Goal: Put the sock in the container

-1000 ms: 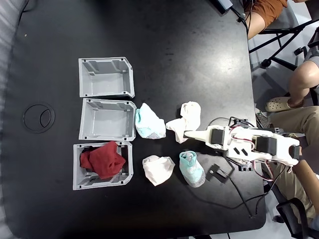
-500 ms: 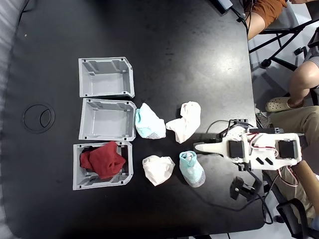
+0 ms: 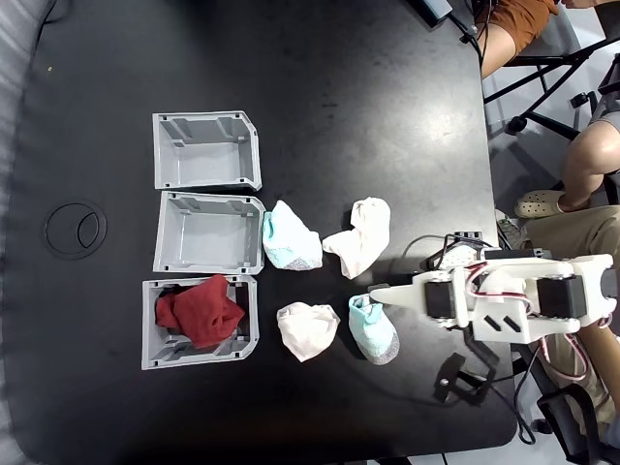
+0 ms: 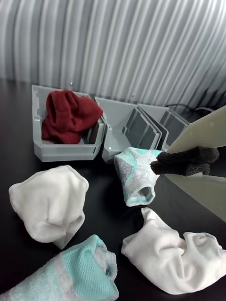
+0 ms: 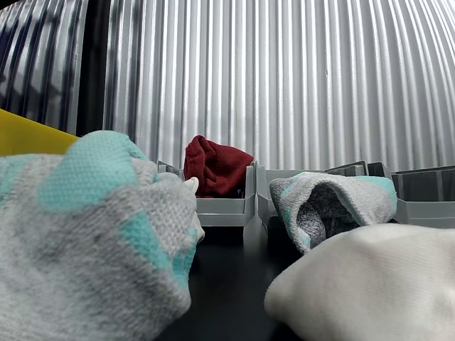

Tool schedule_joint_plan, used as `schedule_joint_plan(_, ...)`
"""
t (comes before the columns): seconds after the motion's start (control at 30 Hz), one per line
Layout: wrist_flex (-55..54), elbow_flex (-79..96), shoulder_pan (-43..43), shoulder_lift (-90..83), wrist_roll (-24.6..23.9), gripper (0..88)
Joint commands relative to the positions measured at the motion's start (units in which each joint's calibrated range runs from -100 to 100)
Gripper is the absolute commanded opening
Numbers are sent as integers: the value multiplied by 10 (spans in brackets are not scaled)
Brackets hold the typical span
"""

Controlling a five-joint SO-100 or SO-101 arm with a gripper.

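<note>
In the fixed view, the sock [image 3: 308, 330] lies right of the container [image 3: 165, 354].

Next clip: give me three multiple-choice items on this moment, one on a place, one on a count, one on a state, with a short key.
1. Where does the red cloth lie in the fixed view?
A. in the top bin
B. in the bottom bin
C. on the table

2. How many grey bins stand in a column?
A. two
B. three
C. four

3. What is the state of the plain white sock?
A. on the table, not gripped
B. held in the gripper
C. inside a bin

Key: 1 B, the red cloth fills the bottom bin. 2 B, three bins stand stacked in the column. 3 A, the white sock lies on the table, apart from the gripper.
</note>
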Motion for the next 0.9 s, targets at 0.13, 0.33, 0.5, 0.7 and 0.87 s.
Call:
schedule_joint_plan(0.13,1,-165,-4,242,2,18)
schedule_joint_plan(0.33,0,-219,-5,380,5,18)
schedule_joint_plan(0.5,0,-249,-48,447,5,18)
schedule_joint_plan(0.7,-3,-277,-67,497,5,89)
schedule_joint_plan(0.87,-4,-311,-78,542,5,102)
